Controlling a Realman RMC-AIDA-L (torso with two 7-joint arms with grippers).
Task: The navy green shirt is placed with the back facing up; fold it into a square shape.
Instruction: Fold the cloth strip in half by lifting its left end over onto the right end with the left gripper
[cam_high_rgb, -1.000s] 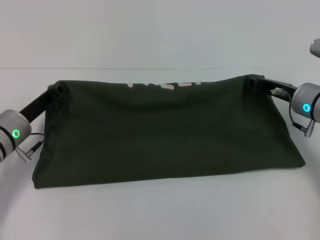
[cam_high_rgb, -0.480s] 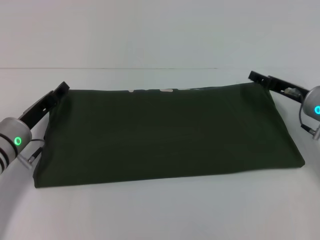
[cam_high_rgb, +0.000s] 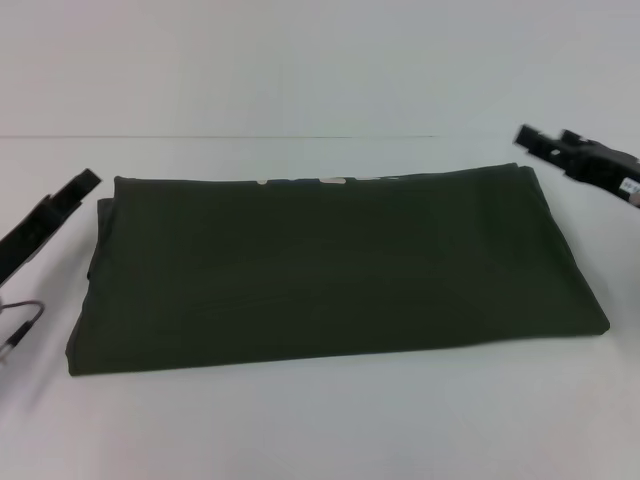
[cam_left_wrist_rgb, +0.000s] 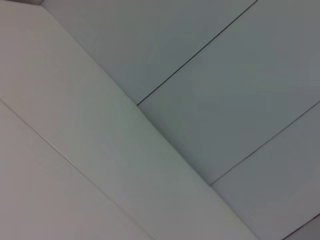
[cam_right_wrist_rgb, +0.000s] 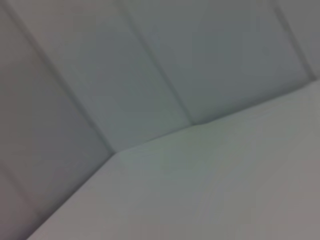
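At the left edge of the head view the left claw (cam_high_rgb: 78, 188) hangs just off the shirt's far left corner, clear of the cloth and holding nothing; whether its fingers are spread or pinched together cannot be told from here. A thin cable (cam_high_rgb: 20, 325) loops low beside it over the white counter (cam_high_rgb: 320, 420). In the middle of the counter lies the navy green shirt (cam_high_rgb: 330, 270), folded into a wide, flat band with its long edges running side to side, the left end showing stacked layers and the near edge lying straight. A few pale marks peek out along its far edge near the centre. The cloth is smooth and rests flat, touched by neither arm. To the right, the right claw (cam_high_rgb: 535, 140) hovers just beyond the shirt's far right corner, apart from the fabric and empty; its finger spacing cannot be told either. Both wrist views show only pale panelled surfaces with thin seams, no cloth and no fingers.
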